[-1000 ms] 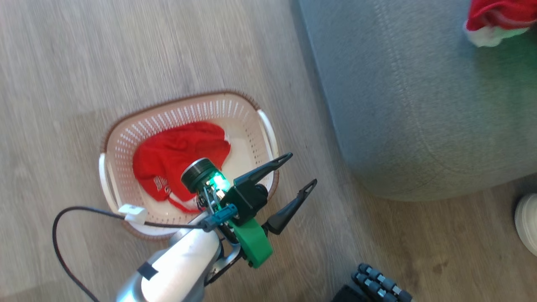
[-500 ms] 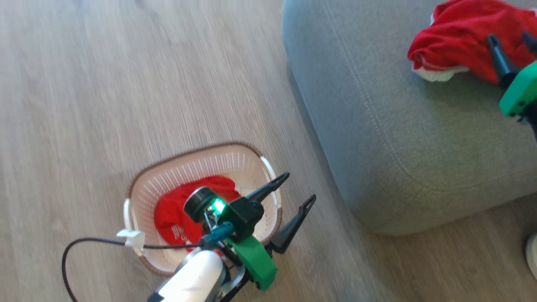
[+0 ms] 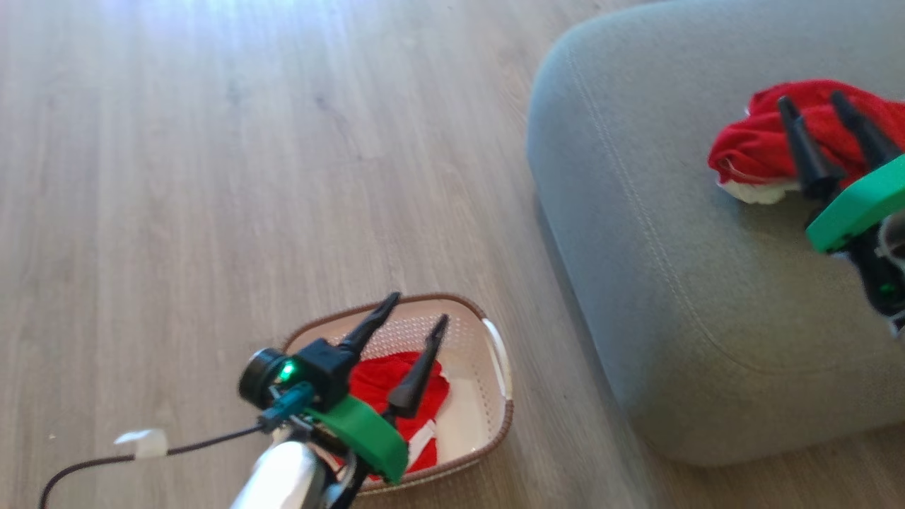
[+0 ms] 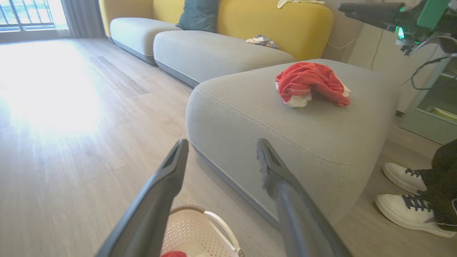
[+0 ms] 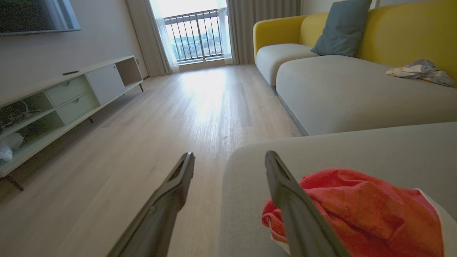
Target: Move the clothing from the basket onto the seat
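On the wooden floor stands the cream basket [image 3: 470, 396] with one red garment [image 3: 382, 385] crumpled inside. My left gripper [image 3: 417, 309] hovers above it, open and empty, fingers pointing along the floor beside the seat; the left wrist view has the basket [image 4: 200, 228] under my left gripper [image 4: 222, 142]. A second red-and-white garment [image 3: 753, 145] lies bunched on the grey seat [image 3: 672, 283]. My right gripper [image 3: 811, 100] is open just above that garment, apart from it. In the right wrist view the garment [image 5: 357, 207] lies beside and below my right gripper [image 5: 229, 155].
A person's white shoes [image 4: 403, 210] stand on the floor right of the seat. A cable with a white tag [image 3: 141, 444] trails from my left arm. Further off are a yellow-backed sofa [image 5: 339, 85] and a low TV cabinet [image 5: 64, 103]. Open floor lies left of the basket.
The head camera has shifted, so the basket sits lower and the seat's garment is more in view. My left gripper has swung from the basket's right rim to over its middle.
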Motion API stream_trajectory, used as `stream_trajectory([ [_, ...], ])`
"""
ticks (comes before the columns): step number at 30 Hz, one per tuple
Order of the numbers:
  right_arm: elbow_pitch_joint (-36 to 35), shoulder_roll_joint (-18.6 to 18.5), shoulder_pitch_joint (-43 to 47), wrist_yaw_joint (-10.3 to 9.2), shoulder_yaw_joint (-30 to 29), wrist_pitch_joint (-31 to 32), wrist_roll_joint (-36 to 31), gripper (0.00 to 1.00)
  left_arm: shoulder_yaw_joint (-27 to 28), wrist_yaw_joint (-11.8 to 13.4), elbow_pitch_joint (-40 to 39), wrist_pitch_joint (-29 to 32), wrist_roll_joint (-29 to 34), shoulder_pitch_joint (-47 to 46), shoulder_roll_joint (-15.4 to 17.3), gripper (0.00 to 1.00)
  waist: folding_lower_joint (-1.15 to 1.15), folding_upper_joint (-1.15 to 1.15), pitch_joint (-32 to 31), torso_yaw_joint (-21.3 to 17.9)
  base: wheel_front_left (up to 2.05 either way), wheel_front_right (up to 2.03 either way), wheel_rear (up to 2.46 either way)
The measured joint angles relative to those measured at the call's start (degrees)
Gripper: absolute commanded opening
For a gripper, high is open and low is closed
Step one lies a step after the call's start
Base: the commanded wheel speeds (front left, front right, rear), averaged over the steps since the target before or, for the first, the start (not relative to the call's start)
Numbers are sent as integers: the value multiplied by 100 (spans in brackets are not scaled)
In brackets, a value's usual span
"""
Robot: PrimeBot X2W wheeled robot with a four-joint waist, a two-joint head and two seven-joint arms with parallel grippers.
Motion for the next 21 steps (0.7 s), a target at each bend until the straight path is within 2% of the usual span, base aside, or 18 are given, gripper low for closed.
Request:
stream_trajectory([
  [4,-420,64,303,0,-25,-65,37,100,443,99,-16,0,127,159,-21,100,0,0,-150,259,0,0,0],
  [9,-965,453,856,0,-678,-89,-308,100,958,354,-137,0,211,327,-57,100,0,0,-300,582,0,0,0],
  [21,-1619,1606,2675,0,-1876,-89,-2182,100,1563,1069,-194,0,-26,600,-92,100,0,0,-503,1214,0,0,0],
])
